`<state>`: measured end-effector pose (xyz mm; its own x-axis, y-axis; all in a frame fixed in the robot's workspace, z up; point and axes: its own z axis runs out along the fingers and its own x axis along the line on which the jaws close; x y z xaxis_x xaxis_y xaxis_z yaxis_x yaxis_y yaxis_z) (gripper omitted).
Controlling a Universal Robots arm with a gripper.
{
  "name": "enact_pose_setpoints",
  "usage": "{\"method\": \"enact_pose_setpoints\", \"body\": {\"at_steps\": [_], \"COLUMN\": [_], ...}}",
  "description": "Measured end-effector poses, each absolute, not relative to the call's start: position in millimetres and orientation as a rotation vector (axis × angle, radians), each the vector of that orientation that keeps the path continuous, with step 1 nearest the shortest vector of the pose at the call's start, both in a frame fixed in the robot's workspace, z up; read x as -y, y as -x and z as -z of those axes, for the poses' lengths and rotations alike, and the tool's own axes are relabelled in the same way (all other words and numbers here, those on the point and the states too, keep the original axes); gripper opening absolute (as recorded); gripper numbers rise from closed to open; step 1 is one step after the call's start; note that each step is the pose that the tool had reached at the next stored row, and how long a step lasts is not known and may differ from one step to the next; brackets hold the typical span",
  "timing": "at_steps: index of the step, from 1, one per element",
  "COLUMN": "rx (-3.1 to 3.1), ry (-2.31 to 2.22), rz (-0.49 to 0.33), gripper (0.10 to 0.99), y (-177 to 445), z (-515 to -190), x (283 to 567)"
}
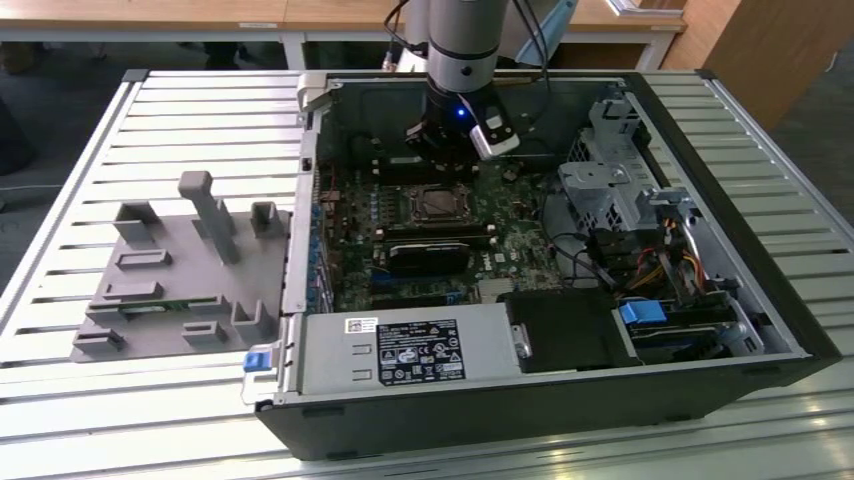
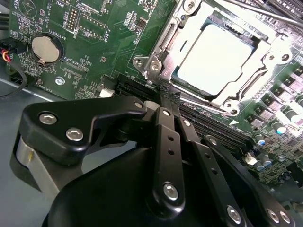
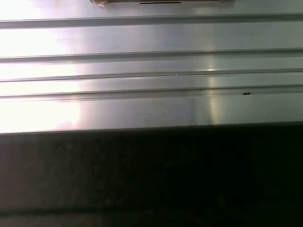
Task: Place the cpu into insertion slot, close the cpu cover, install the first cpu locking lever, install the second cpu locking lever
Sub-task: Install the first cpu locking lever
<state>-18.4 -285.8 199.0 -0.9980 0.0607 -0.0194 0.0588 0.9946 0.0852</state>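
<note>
The cpu (image 2: 215,59) sits in the insertion slot (image 2: 173,75) under the closed cpu cover (image 2: 265,66), and the fingers (image 2: 168,113), pressed together just beside it, could slip and scratch the circuit board (image 2: 94,42).

Black pincer (image 2: 166,105) linkage, silver screws, grey arm (image 1: 463,35)

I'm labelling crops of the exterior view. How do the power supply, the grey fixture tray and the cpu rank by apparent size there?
1. Grey fixture tray: clearly largest.
2. Power supply: smaller, though it sits nearer the camera.
3. Cpu: clearly smallest, seated in the socket below the gripper.
</note>
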Motion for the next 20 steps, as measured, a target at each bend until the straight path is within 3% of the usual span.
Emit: {"method": "enact_pose_setpoints", "body": {"at_steps": [20], "rx": [-3.117], "ry": [-0.093], "rz": [-0.082], "gripper": [0.106], "y": [18.5], "z": [-199.3], "x": [285.9]}}
